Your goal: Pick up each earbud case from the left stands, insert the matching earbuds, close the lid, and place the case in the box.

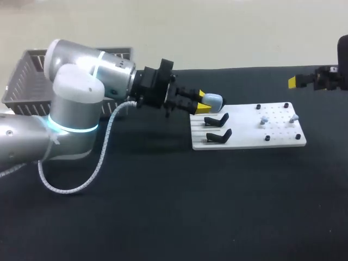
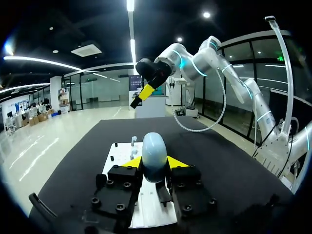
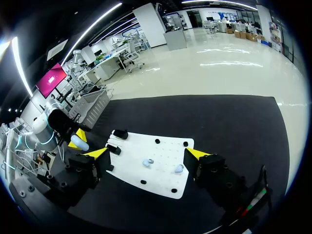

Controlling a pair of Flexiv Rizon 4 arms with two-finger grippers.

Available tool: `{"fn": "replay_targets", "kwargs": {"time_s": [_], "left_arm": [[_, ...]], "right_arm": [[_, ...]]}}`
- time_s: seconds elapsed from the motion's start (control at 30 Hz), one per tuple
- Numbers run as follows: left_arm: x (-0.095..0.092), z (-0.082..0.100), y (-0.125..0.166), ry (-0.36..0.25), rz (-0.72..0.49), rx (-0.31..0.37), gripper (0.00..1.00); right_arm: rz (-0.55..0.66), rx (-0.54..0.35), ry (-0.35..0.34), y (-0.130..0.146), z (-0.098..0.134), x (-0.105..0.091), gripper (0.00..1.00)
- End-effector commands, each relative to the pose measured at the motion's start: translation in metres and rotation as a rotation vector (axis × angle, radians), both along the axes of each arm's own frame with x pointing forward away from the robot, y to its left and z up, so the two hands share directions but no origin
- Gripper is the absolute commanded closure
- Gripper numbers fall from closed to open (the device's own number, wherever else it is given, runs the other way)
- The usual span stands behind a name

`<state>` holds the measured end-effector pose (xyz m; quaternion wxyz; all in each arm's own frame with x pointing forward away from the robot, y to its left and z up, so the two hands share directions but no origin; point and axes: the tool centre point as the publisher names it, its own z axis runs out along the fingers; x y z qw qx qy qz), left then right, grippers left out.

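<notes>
My left gripper (image 1: 202, 103) is shut on a pale blue earbud case (image 1: 213, 101), held just above the far-left corner of the white board (image 1: 247, 138). In the left wrist view the case (image 2: 155, 155) stands upright between the yellow fingertips (image 2: 132, 162), lid closed. Two black stands (image 1: 217, 119) (image 1: 218, 136) on the board's left side are empty. Two small pale blue earbuds (image 1: 264, 119) (image 1: 294, 117) lie on the board's right part. My right gripper (image 1: 298, 81) hovers open beyond the board's far right; in its own view it (image 3: 147, 153) looks down on the earbuds (image 3: 146, 162) (image 3: 179, 168).
A grey mesh basket (image 1: 22, 81) stands at the back left, behind my left arm. Small black pegs (image 1: 267, 138) stick up from the white board. A white coiled cable (image 1: 103, 147) hangs from the left arm over the black table.
</notes>
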<state>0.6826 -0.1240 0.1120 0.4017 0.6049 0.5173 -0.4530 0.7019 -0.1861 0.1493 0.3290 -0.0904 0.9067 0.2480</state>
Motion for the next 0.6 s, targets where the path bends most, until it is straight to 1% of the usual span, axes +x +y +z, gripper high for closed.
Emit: {"fn": "replay_targets", "kwargs": {"time_s": [0.03, 0.2, 0.33, 0.47, 0.5, 0.53, 0.6], "left_arm": [[-0.016, 0.005, 0.003, -0.025, 0.123, -0.033, 1.0], [-0.024, 0.016, 0.003, -0.024, 0.134, -0.067, 1.0], [-0.026, 0.019, 0.003, -0.031, 0.12, -0.102, 1.0], [-0.026, 0.021, 0.004, -0.042, 0.109, -0.115, 1.0], [-0.026, 0.021, 0.005, -0.05, 0.108, -0.107, 1.0], [-0.026, 0.021, 0.005, -0.052, 0.106, -0.101, 1.0], [-0.026, 0.02, 0.004, -0.048, 0.099, -0.111, 1.0]], "right_arm": [[0.0, -0.001, -0.001, 0.0, 0.0, 0.0, 0.0], [0.0, -0.001, -0.001, 0.0, 0.0, 0.0, 0.0], [0.0, -0.001, -0.001, 0.0, 0.0, 0.0, 0.0], [0.0, -0.001, -0.001, 0.0, 0.0, 0.0, 0.0], [0.0, -0.001, -0.001, 0.0, 0.0, 0.0, 0.0], [0.0, -0.001, -0.001, 0.0, 0.0, 0.0, 0.0], [0.0, -0.001, -0.001, 0.0, 0.0, 0.0, 0.0]]}}
